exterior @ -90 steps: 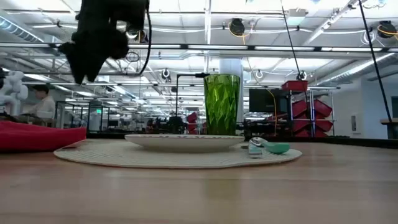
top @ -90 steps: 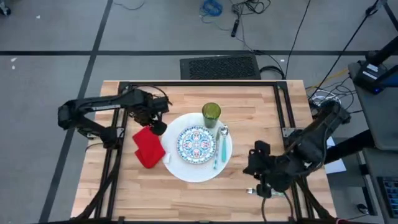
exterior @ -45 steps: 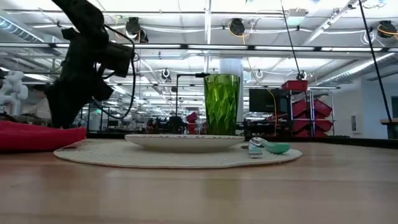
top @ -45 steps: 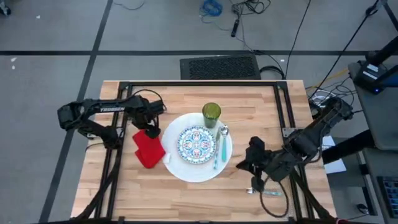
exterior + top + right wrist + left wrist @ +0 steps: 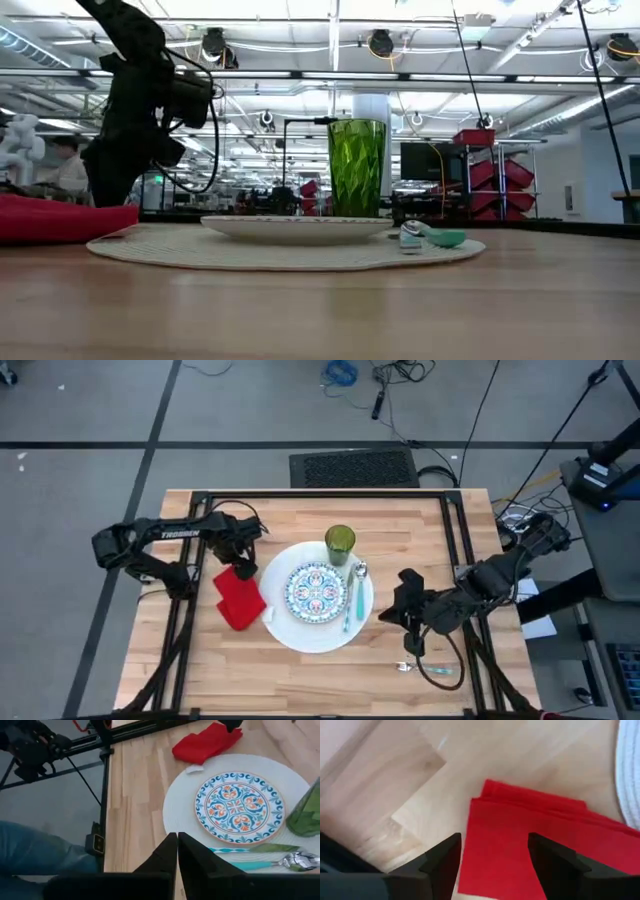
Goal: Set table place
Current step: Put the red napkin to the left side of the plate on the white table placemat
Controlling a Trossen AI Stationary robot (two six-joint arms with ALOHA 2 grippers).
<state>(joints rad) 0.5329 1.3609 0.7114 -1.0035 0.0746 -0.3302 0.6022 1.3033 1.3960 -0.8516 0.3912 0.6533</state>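
Your left gripper [image 5: 492,855] just dropped open-fingered over the red napkin [image 5: 238,596]; right gripper [image 5: 177,851] lifted away shut and empty.

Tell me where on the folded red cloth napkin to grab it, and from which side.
Grip the folded red cloth napkin at its far corner, where the stacked folds meet, coming straight down. It lies flat on the wooden table, so side approaches offer no edge. The open left gripper is already poised above that end.

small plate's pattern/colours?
Small plate: white with blue and orange-red floral medallion pattern, blue rim. Clearest in the right wrist view.
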